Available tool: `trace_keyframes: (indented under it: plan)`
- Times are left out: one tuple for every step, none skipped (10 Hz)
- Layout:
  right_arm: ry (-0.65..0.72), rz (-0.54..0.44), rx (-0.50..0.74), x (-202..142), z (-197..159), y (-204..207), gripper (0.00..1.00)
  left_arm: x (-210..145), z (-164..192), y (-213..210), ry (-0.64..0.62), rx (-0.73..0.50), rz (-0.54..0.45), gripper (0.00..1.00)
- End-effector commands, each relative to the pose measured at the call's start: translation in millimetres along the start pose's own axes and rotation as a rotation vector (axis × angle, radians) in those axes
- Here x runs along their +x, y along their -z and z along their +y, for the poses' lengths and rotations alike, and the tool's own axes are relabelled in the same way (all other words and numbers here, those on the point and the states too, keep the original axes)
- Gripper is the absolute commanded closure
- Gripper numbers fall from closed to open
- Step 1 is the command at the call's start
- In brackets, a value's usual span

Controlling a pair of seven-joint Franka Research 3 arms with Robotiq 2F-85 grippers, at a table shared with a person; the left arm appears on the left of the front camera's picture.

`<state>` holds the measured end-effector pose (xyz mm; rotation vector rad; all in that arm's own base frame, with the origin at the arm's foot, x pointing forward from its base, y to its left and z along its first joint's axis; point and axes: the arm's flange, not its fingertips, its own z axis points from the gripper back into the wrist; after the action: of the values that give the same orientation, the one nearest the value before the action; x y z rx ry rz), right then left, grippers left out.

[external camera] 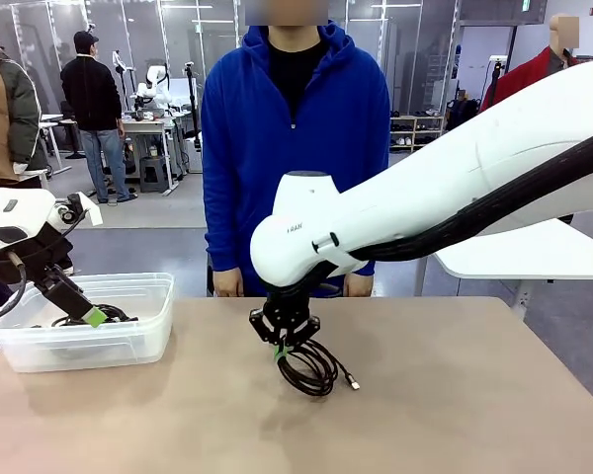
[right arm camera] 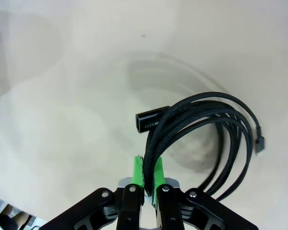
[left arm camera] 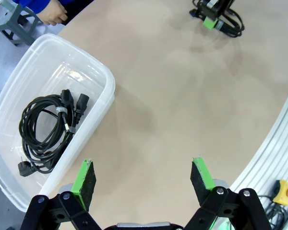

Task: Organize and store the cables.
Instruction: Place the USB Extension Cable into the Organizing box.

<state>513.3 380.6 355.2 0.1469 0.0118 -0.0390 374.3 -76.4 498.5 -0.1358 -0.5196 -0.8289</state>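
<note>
A coiled black braided cable (right arm camera: 209, 132) with a USB plug hangs from my right gripper (right arm camera: 150, 173), whose green pads are shut on its strands. In the front view this cable (external camera: 311, 367) dangles just above the table's middle under the right gripper (external camera: 283, 348). A second coiled black cable (left arm camera: 48, 125) with chunky power plugs lies inside the clear plastic bin (left arm camera: 103, 76). My left gripper (left arm camera: 143, 181) stands open with nothing between its pads, above the table beside the bin. In the front view the left gripper (external camera: 91, 314) overlaps the bin (external camera: 128, 341).
The tan table (external camera: 455, 395) has free room on the right and front. A person in a blue hoodie (external camera: 295, 128) stands at the far edge with a hand (left arm camera: 52, 14) near the bin. A grey stool (left arm camera: 14, 24) stands off the table.
</note>
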Motion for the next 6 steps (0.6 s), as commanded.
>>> trace_keyframes:
  plan:
    - [0.036,-0.015,0.001,9.9,2.5,9.5,1.00,-0.1,0.2,-0.5,0.000,0.000,-0.001,0.00]
    - [0.034,-0.005,-0.001,8.7,-0.1,10.0,1.00,-0.1,0.2,-0.5,0.000,0.000,-0.001,0.00]
    - [0.037,0.003,0.006,9.5,-2.6,9.5,0.77,-0.1,0.2,-0.5,0.000,0.000,-0.001,0.00]
    - [0.034,0.013,0.009,8.8,-3.3,9.6,0.59,-0.1,0.2,-0.5,0.000,0.000,-0.001,0.00]
    - [0.030,0.013,0.010,7.1,-2.3,9.8,0.46,-0.1,0.2,-0.5,0.000,0.000,-0.001,0.00]
    - [0.038,0.010,0.011,5.3,-2.3,8.4,0.29,-0.1,0.2,-0.5,0.000,0.000,-0.001,0.00]
